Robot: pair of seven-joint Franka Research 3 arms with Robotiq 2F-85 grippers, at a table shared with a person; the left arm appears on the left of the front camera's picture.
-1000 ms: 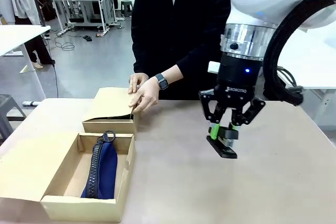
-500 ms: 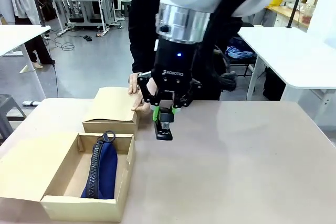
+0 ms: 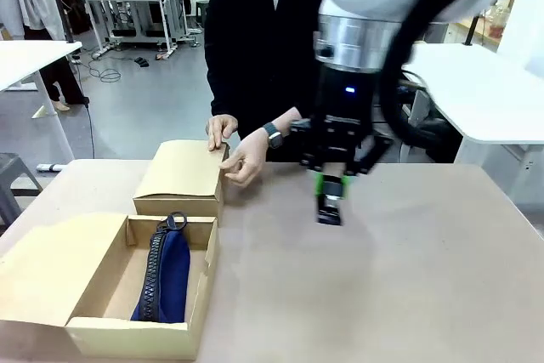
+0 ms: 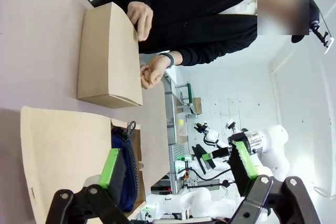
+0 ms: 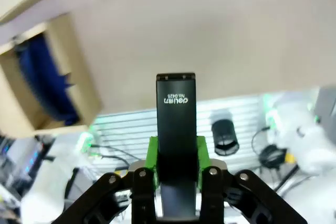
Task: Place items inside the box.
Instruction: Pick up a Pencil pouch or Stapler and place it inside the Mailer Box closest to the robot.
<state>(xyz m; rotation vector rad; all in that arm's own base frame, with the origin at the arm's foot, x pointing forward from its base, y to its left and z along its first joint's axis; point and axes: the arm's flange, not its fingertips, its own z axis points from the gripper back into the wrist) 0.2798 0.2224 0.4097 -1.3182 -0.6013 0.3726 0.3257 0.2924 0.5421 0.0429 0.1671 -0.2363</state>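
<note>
The right tool [image 3: 330,195] is clamped on a black stapler [image 3: 329,210], holding it roughly level above the bare surface [image 3: 408,286] right of centre. The stapler's rear end is hidden between the green pads [image 5: 151,153]. The left tool [image 4: 176,161] stands wide apart with nothing in it, facing the open box [image 3: 127,339] at the near left, where the dark blue pouch [image 3: 166,276] lies inside.

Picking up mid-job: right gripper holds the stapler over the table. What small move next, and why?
Probably carry the stapler left toward the open box: the right gripper grips it above bare table, and the box has free floor beside the blue pouch.
</note>
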